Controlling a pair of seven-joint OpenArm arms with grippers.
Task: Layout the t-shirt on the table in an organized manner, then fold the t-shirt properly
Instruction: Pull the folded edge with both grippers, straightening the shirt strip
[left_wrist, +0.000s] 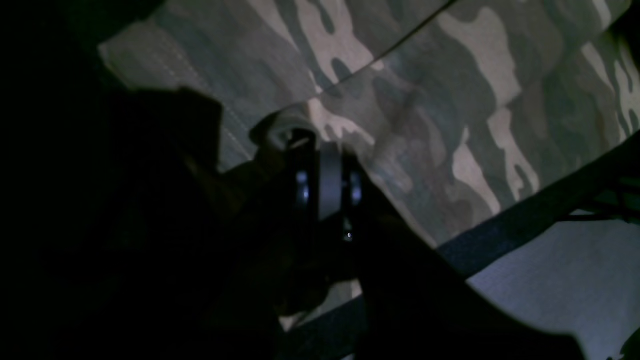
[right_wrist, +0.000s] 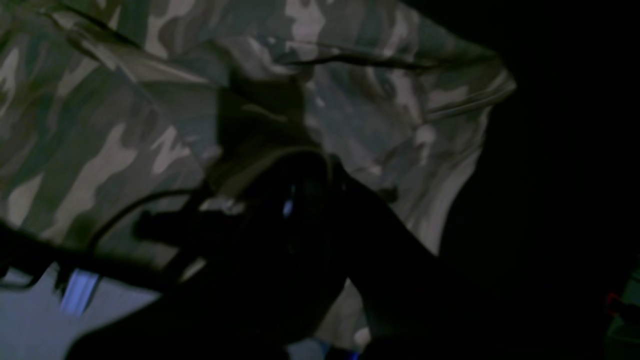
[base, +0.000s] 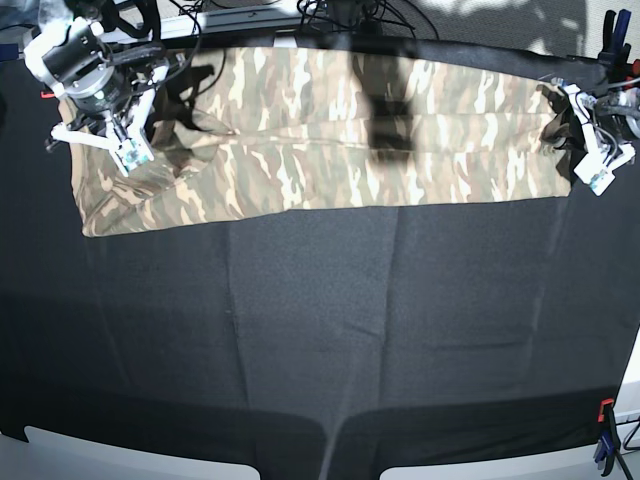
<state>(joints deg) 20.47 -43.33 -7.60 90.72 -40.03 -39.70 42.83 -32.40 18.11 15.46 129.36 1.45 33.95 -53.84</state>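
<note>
Shirt (base: 330, 135): stretched wide across the far part of the desk (base: 330, 330).
Left claw (base: 578, 150): clamped on shirt's edge.
Right claw (base: 128, 135): clamped on shirt's opposite edge.

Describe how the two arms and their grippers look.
In the base view, the right gripper has white fingers below a round grey-and-white wrist housing, with black cables trailing. The left gripper is likewise white with dark wiring. Both wrist cameras show their grippers as dark silhouettes.

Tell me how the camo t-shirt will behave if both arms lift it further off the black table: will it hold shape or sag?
Probably sag. The t-shirt is stretched in a long band between the right gripper and left gripper, and it already creases near each grip. It looks thin and light, so a lift should be easy. On the cloth-covered table it may drag rather than slide.
</note>
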